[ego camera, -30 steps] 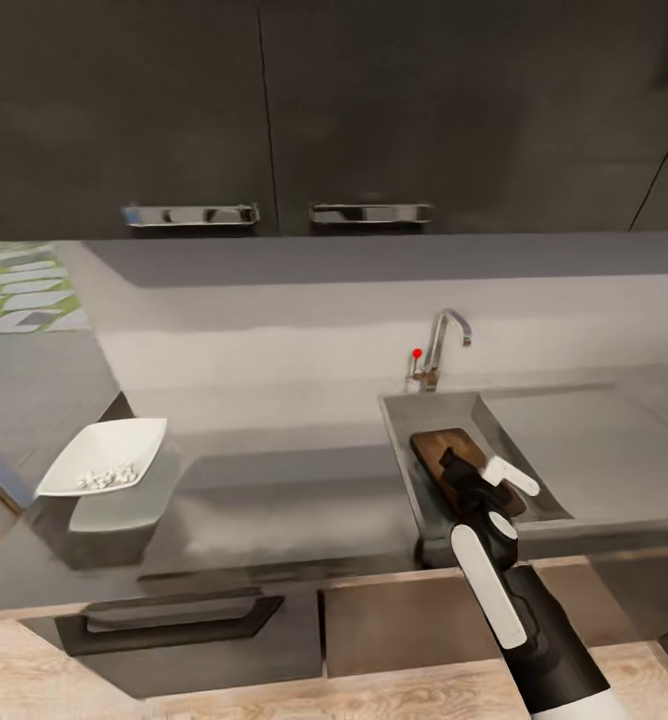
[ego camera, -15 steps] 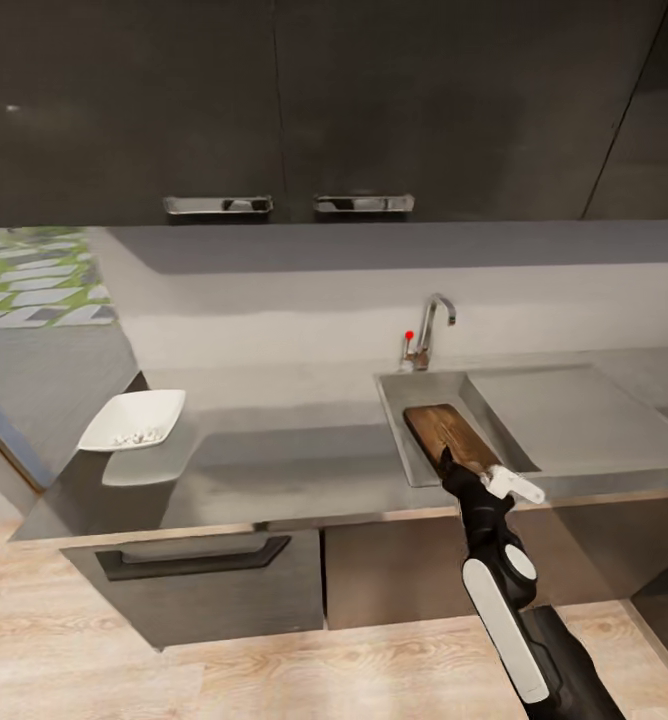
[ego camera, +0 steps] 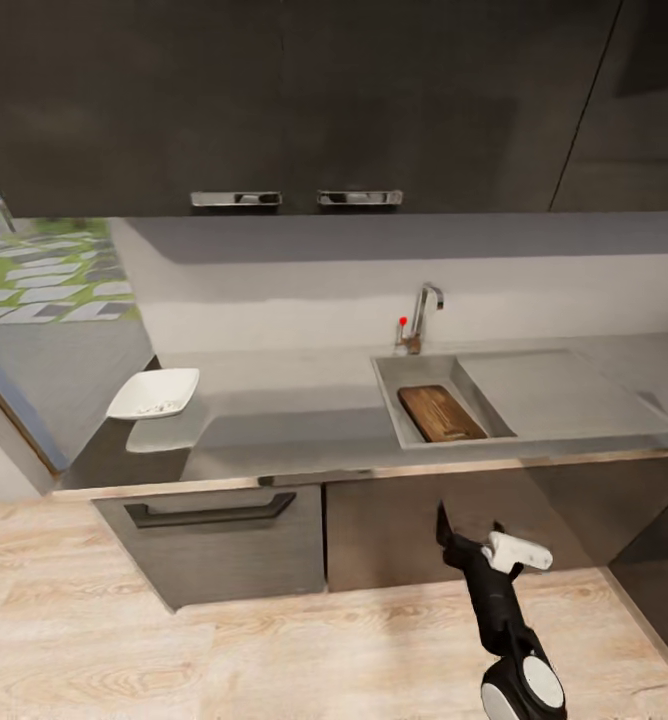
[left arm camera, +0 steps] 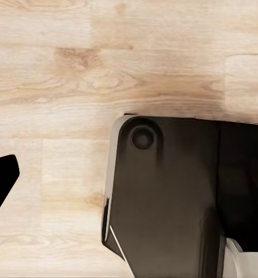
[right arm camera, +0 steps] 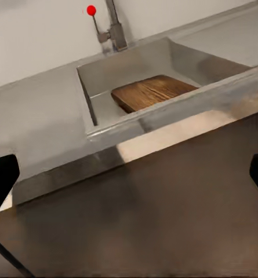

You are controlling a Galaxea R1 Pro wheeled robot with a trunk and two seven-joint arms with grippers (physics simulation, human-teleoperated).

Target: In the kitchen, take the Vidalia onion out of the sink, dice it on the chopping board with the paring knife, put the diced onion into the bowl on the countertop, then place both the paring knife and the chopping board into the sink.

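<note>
Facing the kitchen run from a standoff: black upper cabinets (ego camera: 274, 100) over a pale backsplash (ego camera: 304, 290), grey counter (ego camera: 294, 425) below, dark lower units (ego camera: 414, 520), light wood floor (ego camera: 174, 650) in the foreground.

Sink (ego camera: 399, 400) recessed toward the right of the counter; drainboard (ego camera: 554, 390) adjoins its right side. Chrome tap (ego camera: 421, 315) with red dot stands at the back edge. In the right wrist view the sink (right arm camera: 94, 98) and tap (right arm camera: 114, 26) lie ahead, past the counter's front edge.

Board (ego camera: 441, 413) lies flat inside the basin, long axis front to back, against the right-hand wall. Same board (right arm camera: 152, 92) on the basin floor in the right wrist view. Knife not made out in either view.

Bowl (ego camera: 155, 393) sits on the counter's left end, well apart from the sink; small pale bits inside it.

Right gripper (ego camera: 469, 545) in front of the lower units, below counter level, fingers apart and nothing between them; both fingertips dark. Dark fingertips sit at opposite edges of the right wrist view, a wide gap.

Left wrist view: floor (left arm camera: 76, 69) and a dark part of the robot's body (left arm camera: 181, 191). One dark fingertip (left arm camera: 1, 179) at the edge; left gripper opening cannot be told.
</note>
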